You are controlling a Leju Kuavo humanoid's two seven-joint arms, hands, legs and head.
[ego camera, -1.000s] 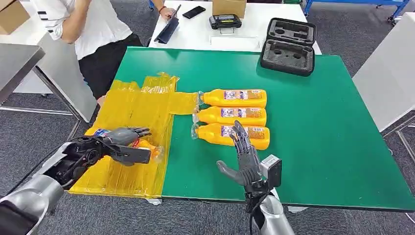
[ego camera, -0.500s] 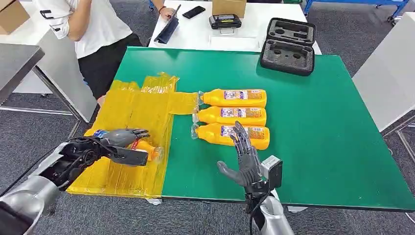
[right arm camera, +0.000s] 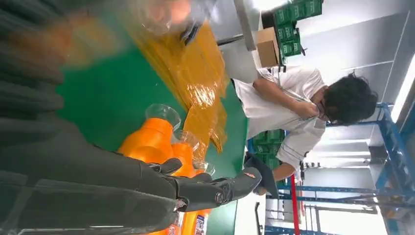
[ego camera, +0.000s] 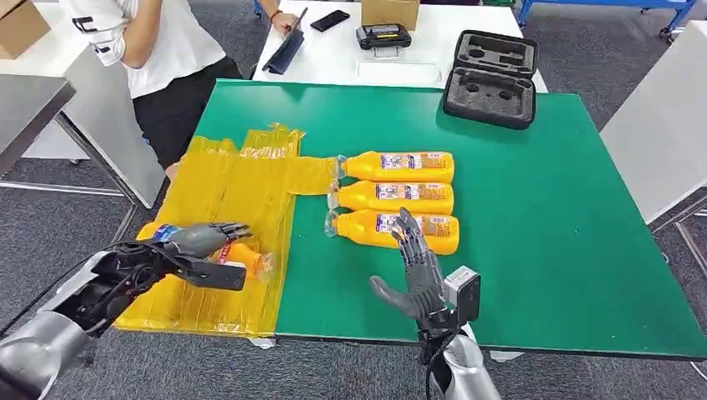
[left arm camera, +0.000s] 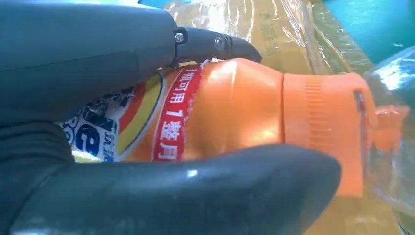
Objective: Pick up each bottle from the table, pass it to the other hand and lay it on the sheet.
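Observation:
My left hand [ego camera: 196,248] grips an orange bottle [ego camera: 244,254] low over the front part of the yellow sheet [ego camera: 242,192]; up close, its fingers [left arm camera: 215,45] and thumb wrap the bottle's [left arm camera: 235,107] labelled body near the orange cap. Three more orange bottles lie side by side on the green table [ego camera: 542,217]: far [ego camera: 398,167], middle [ego camera: 392,197] and near [ego camera: 392,228]. My right hand [ego camera: 419,275] stands upright and open just in front of the near bottle [right arm camera: 147,139], holding nothing.
A person stands at the table's far left corner [ego camera: 158,50]. A black foam case [ego camera: 492,79] sits at the far edge. Beyond it, a white table [ego camera: 350,58] carries a phone, a device and a box. The green surface to the right is bare.
My left hand has moved the bottle slightly toward me and to the left. The right hand has barely moved.

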